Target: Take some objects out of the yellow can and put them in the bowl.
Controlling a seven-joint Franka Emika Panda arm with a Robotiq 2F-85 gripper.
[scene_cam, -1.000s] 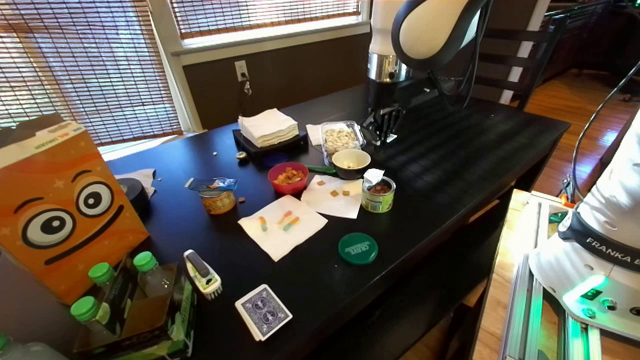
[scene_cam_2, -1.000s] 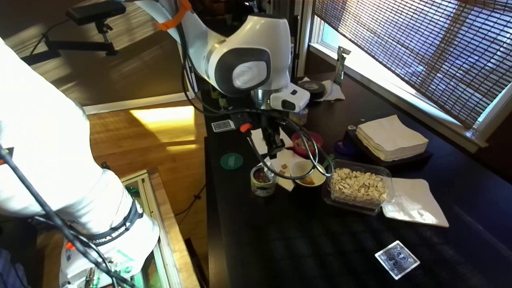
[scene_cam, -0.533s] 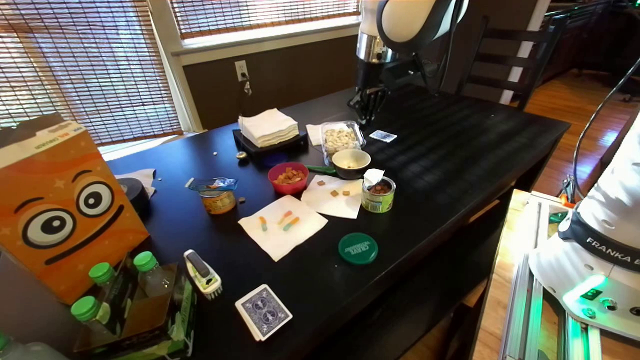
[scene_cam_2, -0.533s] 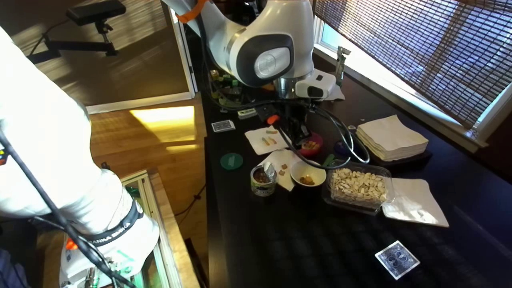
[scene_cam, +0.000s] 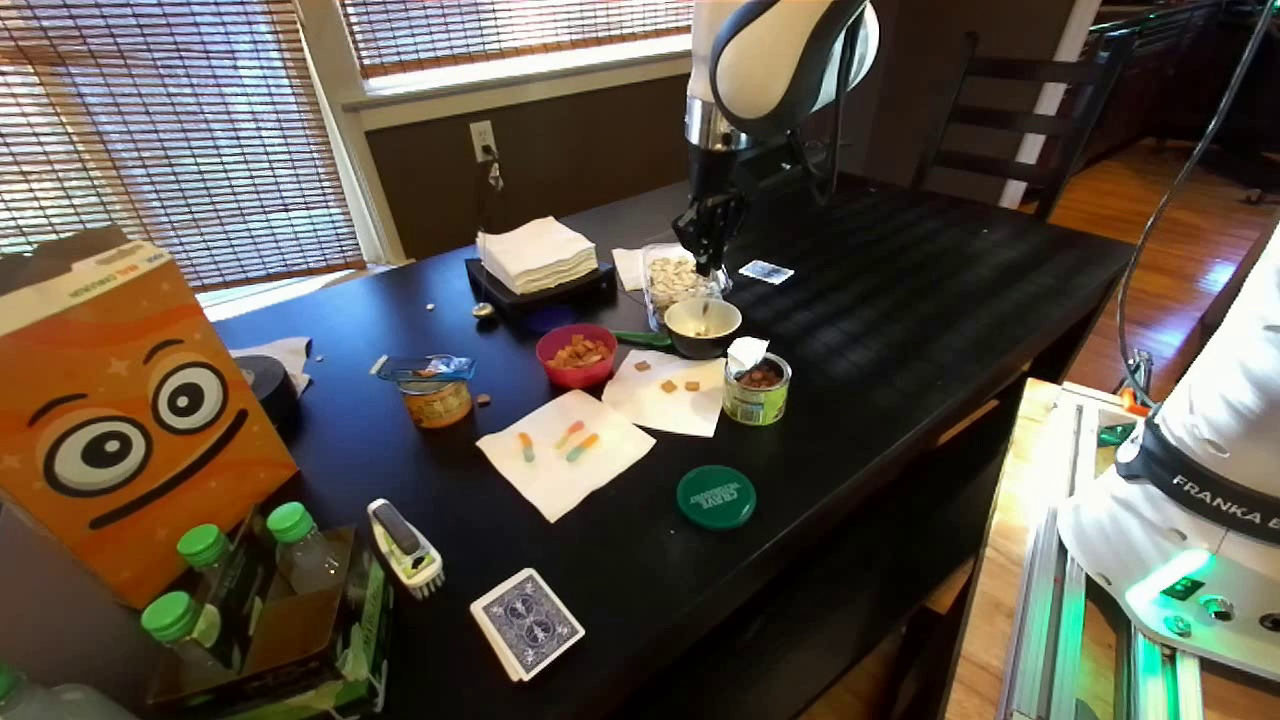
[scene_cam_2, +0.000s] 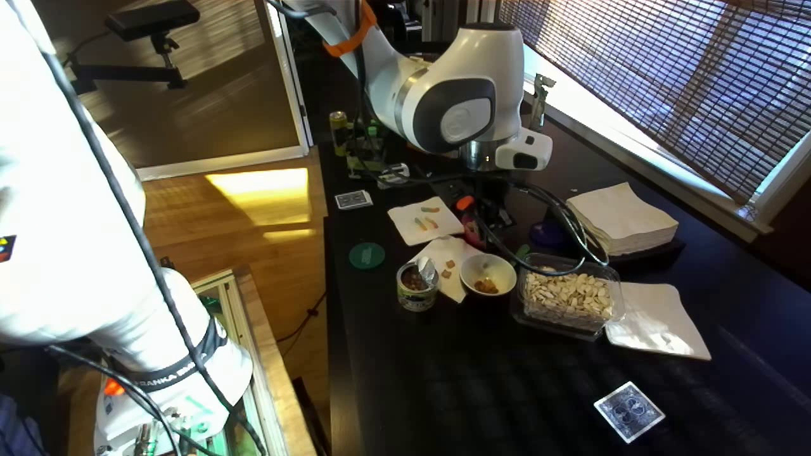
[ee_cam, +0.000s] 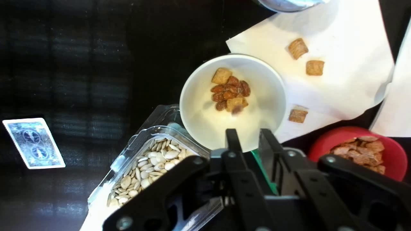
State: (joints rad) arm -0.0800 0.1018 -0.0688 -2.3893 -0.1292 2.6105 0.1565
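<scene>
The dark bench [scene_cam: 870, 300] is the biggest thing on my screens, with the arm [scene_cam_2: 456, 107] hanging over it. Next in size is an orange box [scene_cam: 145, 420] with a cartoon face, well apart from my hand [ee_cam: 249, 136]. I have the fingers [ee_cam: 232, 140] pointing down and standing slightly apart, with a narrow gap between the tips. A thick stack of napkins [scene_cam: 540, 262] follows. A clear tub [scene_cam_2: 557, 324] of pale seeds [ee_cam: 159, 158] is smaller, just beside the bowl [ee_cam: 218, 125]; I can't tell whether the two touch. The bowl stands upright on the bench below my fingertips. Near it is a pink bowl [scene_cam: 580, 378] holding cereal squares [ee_cam: 364, 150]. On the other side of the bowl from the tub, the yellow can [scene_cam: 755, 405] stands upright, yellow-green on its sides, foil [scene_cam: 747, 353] sticking up at its rim and brown pieces [scene_cam: 762, 378] inside, too small for me to name. A round green lid [scene_cam: 716, 497] lies flat near the bench edge. Smallest of all, in the bowl, are brown nuts [ee_cam: 229, 95] heaped with a few cereal squares. One blurred brown bit [ee_cam: 237, 110] shows at the heap's edge; I can't say if it rests there or is in the air.
</scene>
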